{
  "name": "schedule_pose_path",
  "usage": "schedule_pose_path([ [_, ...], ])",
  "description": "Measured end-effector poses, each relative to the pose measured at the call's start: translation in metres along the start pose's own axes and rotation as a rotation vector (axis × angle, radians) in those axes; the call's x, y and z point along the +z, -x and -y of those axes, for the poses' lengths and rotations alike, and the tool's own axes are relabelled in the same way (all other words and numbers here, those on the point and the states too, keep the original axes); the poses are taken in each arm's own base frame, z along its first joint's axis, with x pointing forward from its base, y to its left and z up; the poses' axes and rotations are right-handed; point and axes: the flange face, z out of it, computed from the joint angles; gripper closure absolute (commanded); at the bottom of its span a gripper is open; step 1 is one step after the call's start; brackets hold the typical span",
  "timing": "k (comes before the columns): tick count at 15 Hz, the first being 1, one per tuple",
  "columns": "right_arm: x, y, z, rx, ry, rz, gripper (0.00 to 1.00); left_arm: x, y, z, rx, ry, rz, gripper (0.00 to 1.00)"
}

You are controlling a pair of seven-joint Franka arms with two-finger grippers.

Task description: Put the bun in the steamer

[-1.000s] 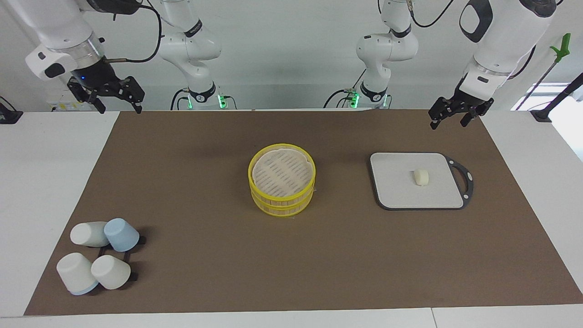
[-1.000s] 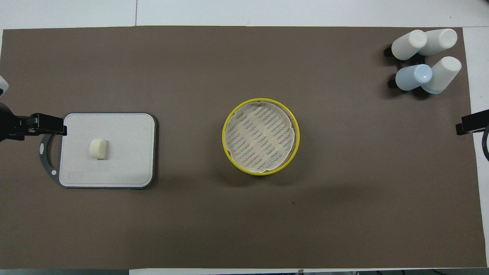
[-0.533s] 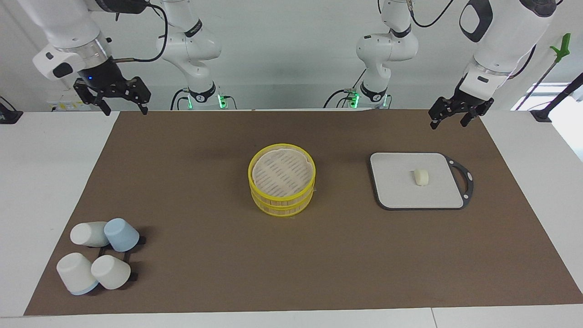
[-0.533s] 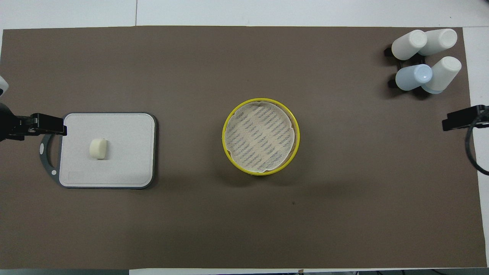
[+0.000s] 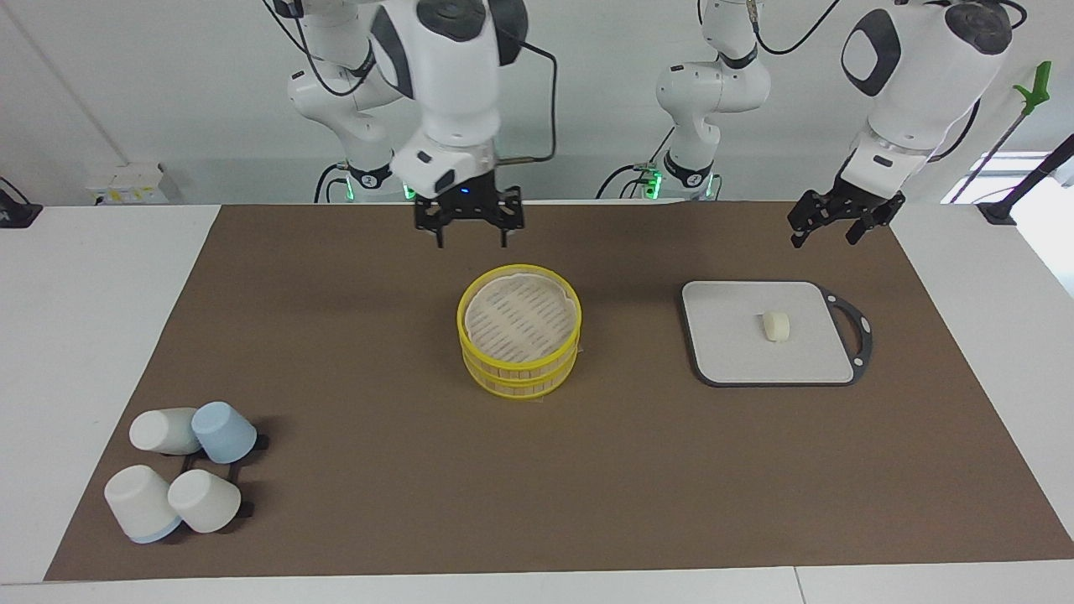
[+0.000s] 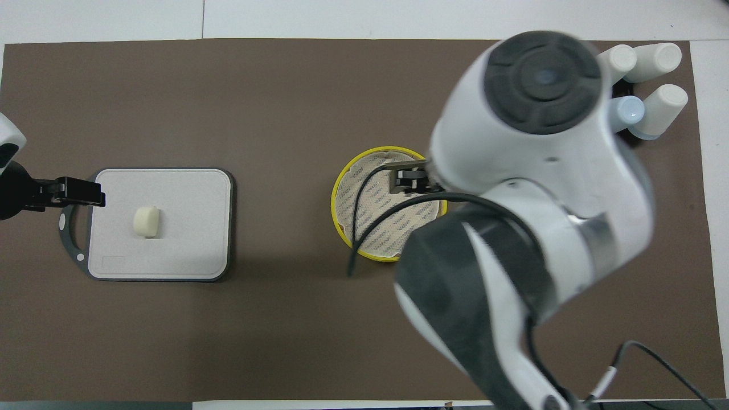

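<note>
Your right gripper (image 5: pixel 471 237) has its fingers spread and empty, and it has just swung in from its own end of the table to hang above the steamer (image 5: pixel 519 330). Your left gripper (image 5: pixel 828 227) – fingers also spread, holding nothing – has barely shifted; below it and toward the table's middle sits the grey board (image 5: pixel 726 352), with the bun (image 5: pixel 776 326) lying untouched at its middle. So the pick has not begun, and the right arm probably comes to deal with the steamer – the lidless basket shows only its paper liner
</note>
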Motion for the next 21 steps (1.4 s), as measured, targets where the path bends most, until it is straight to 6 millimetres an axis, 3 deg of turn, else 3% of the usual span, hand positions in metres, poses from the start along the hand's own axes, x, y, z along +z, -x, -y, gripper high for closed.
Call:
schedule_pose_path([
  [2, 0.032, 0.002, 0.055, 0.012, -0.019, -0.017, 0.0, 0.048, 0.009, 0.007, 0.02, 0.0, -0.002, 0.0],
  [5, 0.064, 0.012, 0.102, -0.038, -0.026, -0.043, 0.0, 0.117, 0.016, 0.015, 0.07, -0.004, -0.027, 0.0],
  [7, 0.086, 0.016, 0.122, -0.022, -0.034, -0.059, 0.0, 0.159, 0.014, 0.017, 0.093, -0.008, -0.042, 0.02],
  [9, 0.104, 0.016, 0.127, -0.005, -0.039, -0.062, 0.0, 0.193, 0.006, 0.016, 0.135, -0.013, -0.046, 0.02],
  [10, 0.115, 0.018, 0.129, -0.009, -0.046, -0.068, 0.06, 0.204, 0.003, 0.016, 0.157, -0.015, -0.044, 0.02],
  [13, 0.144, 0.032, 0.131, -0.028, -0.06, -0.081, 0.31, 0.22, 0.0, 0.017, 0.196, -0.017, -0.044, 0.02],
  [14, 0.148, 0.035, 0.129, -0.031, -0.057, -0.079, 0.38, 0.222, 0.0, 0.018, 0.201, -0.018, -0.048, 0.08],
  [17, 0.147, 0.041, 0.124, -0.034, -0.05, -0.075, 0.57, 0.225, -0.001, 0.018, 0.204, -0.019, -0.05, 0.34],
  [18, 0.147, 0.043, 0.123, -0.037, -0.047, -0.074, 0.62, 0.225, -0.001, 0.018, 0.205, -0.019, -0.05, 0.47],
  [19, 0.148, 0.045, 0.122, -0.04, -0.044, -0.071, 0.62, 0.225, 0.0, 0.018, 0.205, -0.019, -0.049, 0.62],
  [21, 0.152, 0.048, 0.119, -0.042, -0.035, -0.066, 0.62, 0.226, 0.0, 0.021, 0.2, -0.019, -0.049, 0.82],
])
